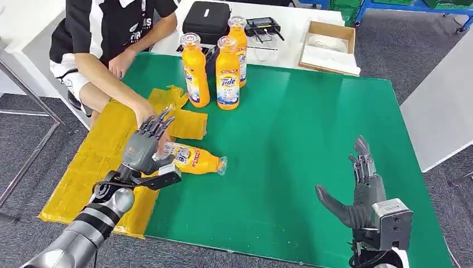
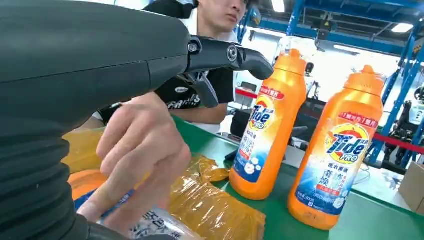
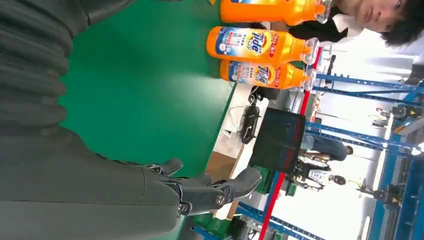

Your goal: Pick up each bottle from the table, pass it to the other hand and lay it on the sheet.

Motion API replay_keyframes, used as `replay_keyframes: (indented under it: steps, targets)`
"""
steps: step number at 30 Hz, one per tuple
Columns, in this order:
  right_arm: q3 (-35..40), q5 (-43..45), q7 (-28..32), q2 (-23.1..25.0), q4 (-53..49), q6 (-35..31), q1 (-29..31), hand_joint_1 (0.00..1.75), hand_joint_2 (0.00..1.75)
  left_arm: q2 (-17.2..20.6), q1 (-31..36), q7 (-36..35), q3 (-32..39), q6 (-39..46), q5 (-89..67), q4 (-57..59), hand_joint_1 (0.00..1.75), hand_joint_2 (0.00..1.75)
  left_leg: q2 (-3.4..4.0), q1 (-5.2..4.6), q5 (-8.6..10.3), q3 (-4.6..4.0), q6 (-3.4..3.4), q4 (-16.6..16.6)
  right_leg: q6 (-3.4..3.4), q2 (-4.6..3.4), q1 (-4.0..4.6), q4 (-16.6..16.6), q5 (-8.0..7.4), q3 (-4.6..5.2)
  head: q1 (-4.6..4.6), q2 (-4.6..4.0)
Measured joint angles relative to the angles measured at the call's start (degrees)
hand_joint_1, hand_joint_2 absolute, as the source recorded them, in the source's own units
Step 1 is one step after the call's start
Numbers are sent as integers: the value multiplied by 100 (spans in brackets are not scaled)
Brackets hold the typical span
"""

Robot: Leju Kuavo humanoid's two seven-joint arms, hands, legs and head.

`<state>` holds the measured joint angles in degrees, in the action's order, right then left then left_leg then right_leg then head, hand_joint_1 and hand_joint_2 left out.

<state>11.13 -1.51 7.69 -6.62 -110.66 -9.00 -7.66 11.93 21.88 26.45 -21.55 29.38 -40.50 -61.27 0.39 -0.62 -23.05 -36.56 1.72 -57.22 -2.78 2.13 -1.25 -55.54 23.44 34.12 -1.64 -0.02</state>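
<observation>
Left robot hand (image 1: 146,146) fingers spread, over lying bottle (image 1: 195,158); bottle's long axis runs crosswise toward right robot hand (image 1: 361,190), wide, empty; person's hand (image 2: 137,155) also on it.

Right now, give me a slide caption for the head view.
Left hand over a lying bottle that a person's hand also reaches; right hand open above the green table.

Right robot hand (image 3: 200,192) (fingers apart), three orange bottles (image 3: 260,42), green table (image 3: 145,90)
</observation>
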Motion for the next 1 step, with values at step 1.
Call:
replay_keyframes:
  steps: [1]
  targets:
    - [0, 0, 0, 0, 0, -2, -1, 0, 175, 0, -16, 26, 4, 2, 77, -26, 0, 175, 1, 0, 0, 0, 0, 0, 0, 0, 0, 0, 0, 0, 0, 0]
